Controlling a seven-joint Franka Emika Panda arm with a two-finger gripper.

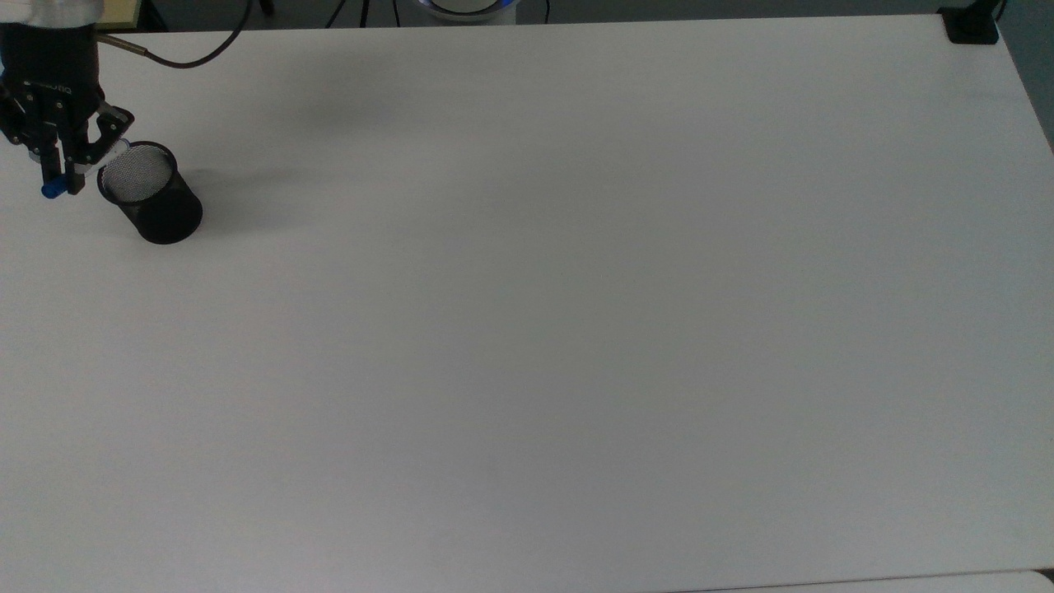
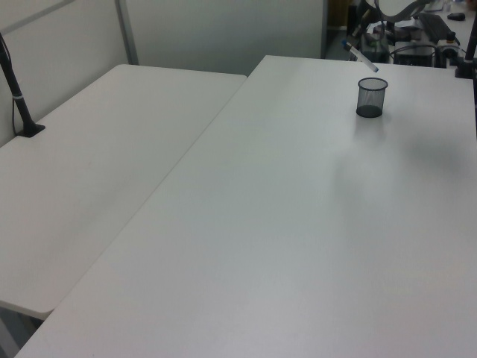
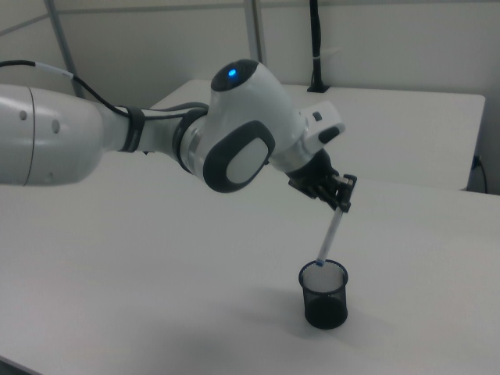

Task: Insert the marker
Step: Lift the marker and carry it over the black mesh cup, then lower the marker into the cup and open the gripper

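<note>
Here, labelled by what the three views show:

Gripper: the black two-finger gripper (image 1: 62, 169) sits at the far upper left of the top view, and right of centre in the right view (image 3: 337, 199), pinching the marker near its upper end.

Marker: a slim white barrel with blue at both ends. In the right view the marker (image 3: 331, 233) slants down from the fingers toward the lower middle of the frame, its small blue tip just at the cup's rim. In the top view a blue end (image 1: 51, 191) pokes out below the fingers, at the frame's left edge. In the left view it (image 2: 361, 58) is a short tilted white stroke near the top right, above the cup. Its printed label cannot be made out.

Cup: a black mesh pen cup (image 1: 150, 203) stands upright on the table, just right of the gripper in the top view, at the lower middle of the right view (image 3: 324, 294), and in the upper right of the left view (image 2: 371, 97).

Arm: the white Panda arm (image 3: 141, 139) reaches in from the left of the right view, a blue light on its rounded joint.

Table: a plain white tabletop (image 1: 576, 329); a second white table (image 2: 97, 164) adjoins it at the left of the left view.

Cable: a dark cable (image 1: 189, 53) loops away from the wrist along the top edge of the top view.
</note>
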